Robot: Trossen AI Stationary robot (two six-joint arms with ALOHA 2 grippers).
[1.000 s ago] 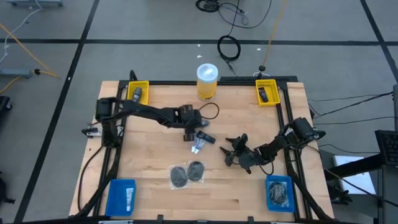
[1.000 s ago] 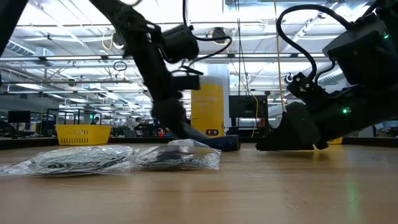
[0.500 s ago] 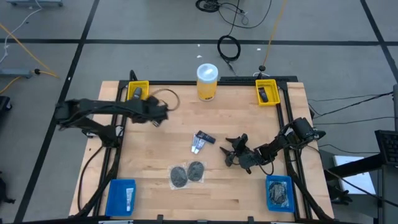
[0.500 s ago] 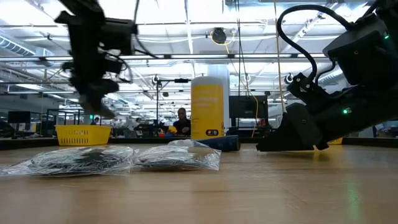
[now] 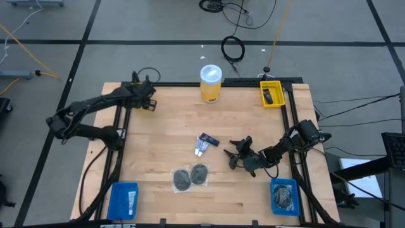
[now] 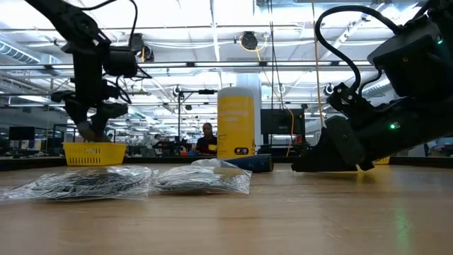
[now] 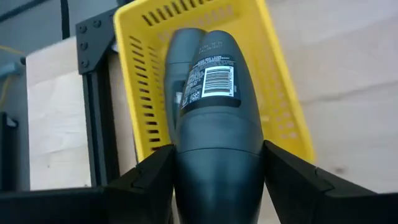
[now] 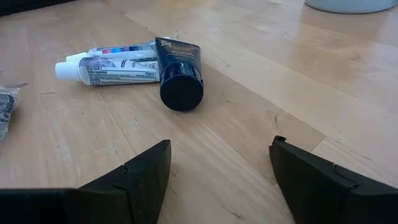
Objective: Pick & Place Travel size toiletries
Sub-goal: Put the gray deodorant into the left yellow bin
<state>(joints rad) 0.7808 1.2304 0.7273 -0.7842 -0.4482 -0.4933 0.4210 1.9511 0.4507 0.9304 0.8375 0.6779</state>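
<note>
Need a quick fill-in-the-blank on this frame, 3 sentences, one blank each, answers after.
1. The left gripper holds a dark deodorant stick over the ____ basket.
2. The right gripper is ____, resting low on the table.
3. The dark blue tube lies touching the white ____ tubes.

Missing words: yellow; open; toothpaste

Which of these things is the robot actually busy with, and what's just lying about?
Part of the job:
- dark deodorant stick clamped in the left gripper over the yellow basket
- dark tube
- white tubes
- mesh discs

Just lying about:
- big yellow jar
- cable coil on the floor
</note>
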